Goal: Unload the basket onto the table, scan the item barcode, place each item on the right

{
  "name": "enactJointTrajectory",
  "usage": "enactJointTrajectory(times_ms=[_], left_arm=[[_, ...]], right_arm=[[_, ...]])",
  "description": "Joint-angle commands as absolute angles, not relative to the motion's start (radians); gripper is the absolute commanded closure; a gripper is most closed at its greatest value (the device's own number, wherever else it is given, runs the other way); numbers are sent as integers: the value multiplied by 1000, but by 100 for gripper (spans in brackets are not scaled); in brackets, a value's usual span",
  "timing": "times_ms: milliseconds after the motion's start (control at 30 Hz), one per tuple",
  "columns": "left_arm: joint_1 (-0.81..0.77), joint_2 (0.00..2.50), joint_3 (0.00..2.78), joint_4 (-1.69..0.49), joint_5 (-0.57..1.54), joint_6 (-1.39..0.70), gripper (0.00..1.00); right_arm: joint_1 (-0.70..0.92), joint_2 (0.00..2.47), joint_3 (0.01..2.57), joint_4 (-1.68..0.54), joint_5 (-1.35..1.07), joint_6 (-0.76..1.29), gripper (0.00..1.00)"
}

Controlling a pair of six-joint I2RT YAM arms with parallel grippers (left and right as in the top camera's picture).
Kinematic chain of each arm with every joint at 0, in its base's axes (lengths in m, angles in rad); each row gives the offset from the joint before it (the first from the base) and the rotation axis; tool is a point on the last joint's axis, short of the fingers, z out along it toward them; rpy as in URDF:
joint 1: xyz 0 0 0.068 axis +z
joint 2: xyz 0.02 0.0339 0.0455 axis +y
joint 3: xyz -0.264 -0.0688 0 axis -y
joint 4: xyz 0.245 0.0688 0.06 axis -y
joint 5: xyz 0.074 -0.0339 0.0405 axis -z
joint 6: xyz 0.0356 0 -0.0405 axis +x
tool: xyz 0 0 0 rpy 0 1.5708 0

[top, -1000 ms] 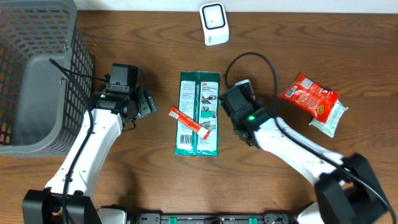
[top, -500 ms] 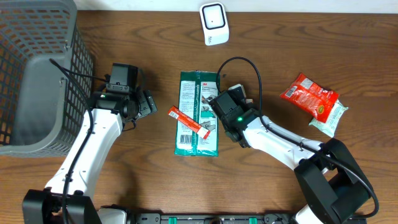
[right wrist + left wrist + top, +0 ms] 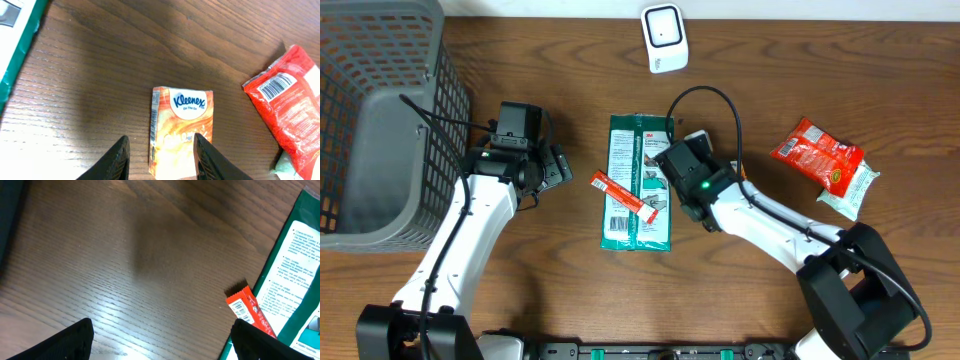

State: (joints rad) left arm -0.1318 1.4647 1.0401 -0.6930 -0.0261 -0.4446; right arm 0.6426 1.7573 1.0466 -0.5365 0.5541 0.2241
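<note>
- The right gripper (image 3: pixel 161 140) hangs low over the table (image 3: pixel 550 60) with its fingers (image 3: pixel 116 157) parted and nothing pinched.
- A Kleenex pack (image 3: pixel 182 125) lies flat under it, logo up. Its near end sits in the gap between the fingers; the left finger stands clear of it, and the right one overlaps its edge in the wrist view.
- From overhead the pack is hidden under that gripper, just right of the green pack (image 3: pixel 638 185).
- A red bag (image 3: pixel 290 100) lies to the right of the Kleenex pack, barcode up, apart from it.
- The scanner (image 3: pixel 663 38) stands at the table's far edge, well apart from the Kleenex pack.
- The left gripper (image 3: pixel 162 325) is spread wide over bare wood and holds nothing.
- A red stick (image 3: pixel 247 307) lies across the green pack's left edge, near the left gripper.
- A basket (image 3: pixel 380 120) sits at far left.
</note>
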Motion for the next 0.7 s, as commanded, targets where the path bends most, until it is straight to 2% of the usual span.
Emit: enactJointTrajectory(times_ms=[0, 267, 467, 667], left_arm=[[-128, 1470, 1051, -694, -34, -447, 11], [-128, 1470, 1051, -694, -34, -447, 11], [-128, 1470, 1051, -695, -34, -447, 11], [-128, 1470, 1051, -694, -34, -447, 12]], right_arm=[[575, 1702, 1119, -585, 417, 252, 64], [290, 1671, 1155, -623, -104, 269, 68], [127, 1723, 1121, -628, -206, 265, 68], [79, 1792, 1103, -624, -368, 183, 69]])
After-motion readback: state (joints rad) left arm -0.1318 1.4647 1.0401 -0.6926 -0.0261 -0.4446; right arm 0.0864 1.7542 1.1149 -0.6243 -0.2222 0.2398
